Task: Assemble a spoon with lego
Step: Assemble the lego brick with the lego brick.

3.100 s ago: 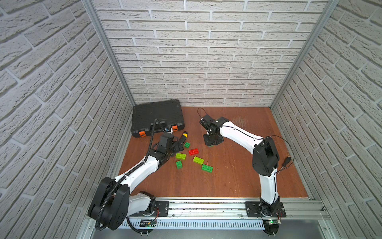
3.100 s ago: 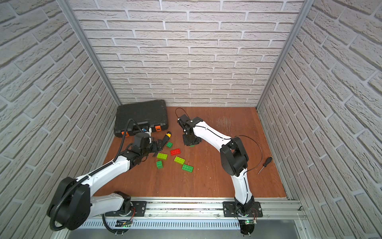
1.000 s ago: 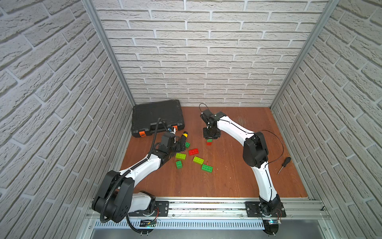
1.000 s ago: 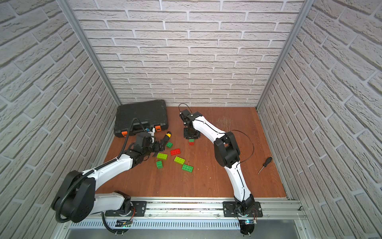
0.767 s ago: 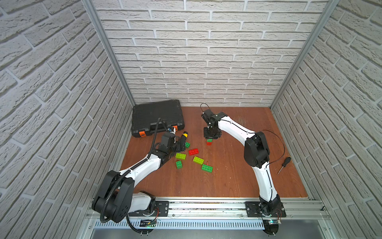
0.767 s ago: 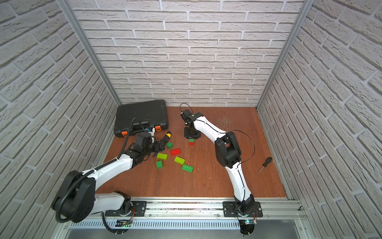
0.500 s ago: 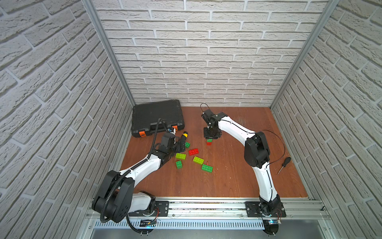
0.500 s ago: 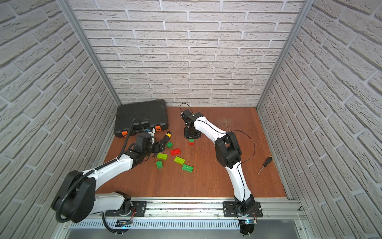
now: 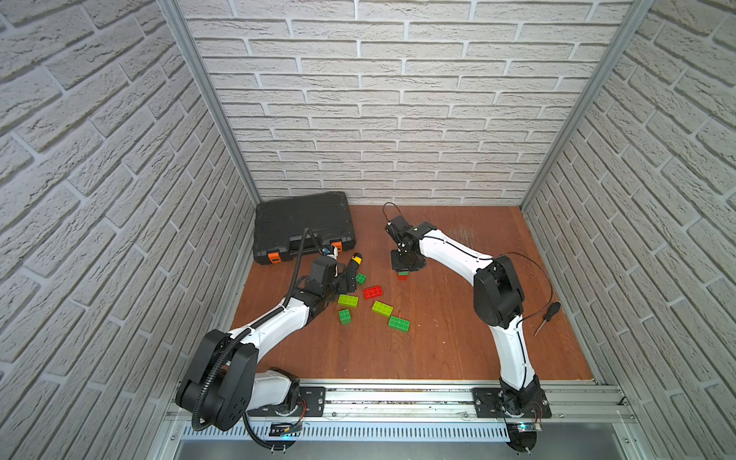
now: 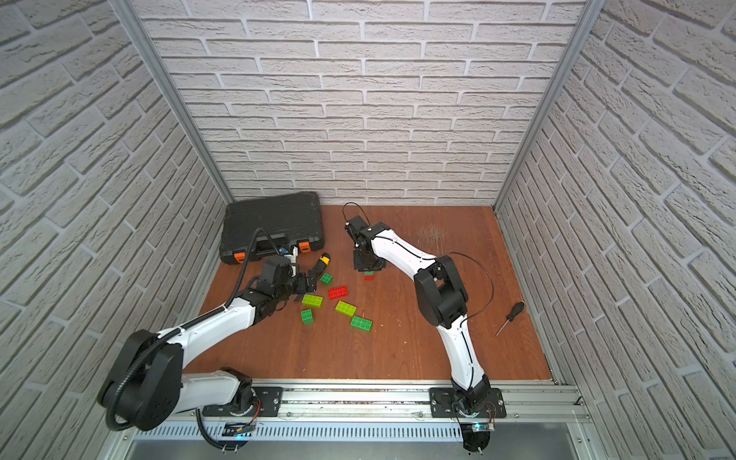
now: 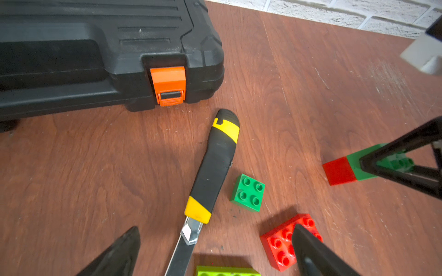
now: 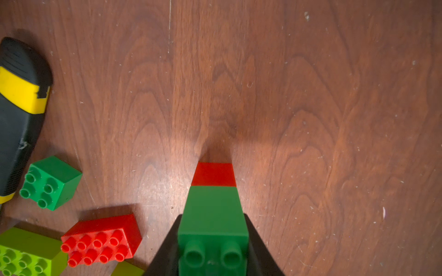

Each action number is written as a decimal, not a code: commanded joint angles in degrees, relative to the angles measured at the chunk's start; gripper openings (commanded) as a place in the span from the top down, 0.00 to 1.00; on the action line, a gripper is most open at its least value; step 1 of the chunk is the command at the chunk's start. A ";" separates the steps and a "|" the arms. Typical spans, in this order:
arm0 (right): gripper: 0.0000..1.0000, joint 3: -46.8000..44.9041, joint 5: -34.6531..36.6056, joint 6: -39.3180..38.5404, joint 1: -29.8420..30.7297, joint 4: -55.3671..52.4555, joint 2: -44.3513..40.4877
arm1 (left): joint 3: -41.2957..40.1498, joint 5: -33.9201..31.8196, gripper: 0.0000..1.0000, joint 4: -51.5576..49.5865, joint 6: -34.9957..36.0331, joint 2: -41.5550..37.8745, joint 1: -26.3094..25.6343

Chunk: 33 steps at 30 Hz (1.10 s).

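Right end effector [image 12: 212,239] pinching green-red stack [image 12: 212,203] (bare wood [image 12: 311,95] ahead); left end effector [image 11: 215,230] spread.

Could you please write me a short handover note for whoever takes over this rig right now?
Grippers: left gripper is open and empty, low over the table, with the utility knife blade between its fingers. The right gripper is shut on the green-and-red stack, red end down by the table.
Done: two bricks joined as that stack.
Left: six loose bricks to add: red oblong brick, small green square brick, lime brick, second lime brick, green brick, green oblong brick.
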 commanded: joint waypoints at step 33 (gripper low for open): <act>0.40 -5.00 2.24 7.44 2.45 -3.37 -4.55 | -1.66 -1.62 0.02 -1.21 0.86 -5.14 -0.01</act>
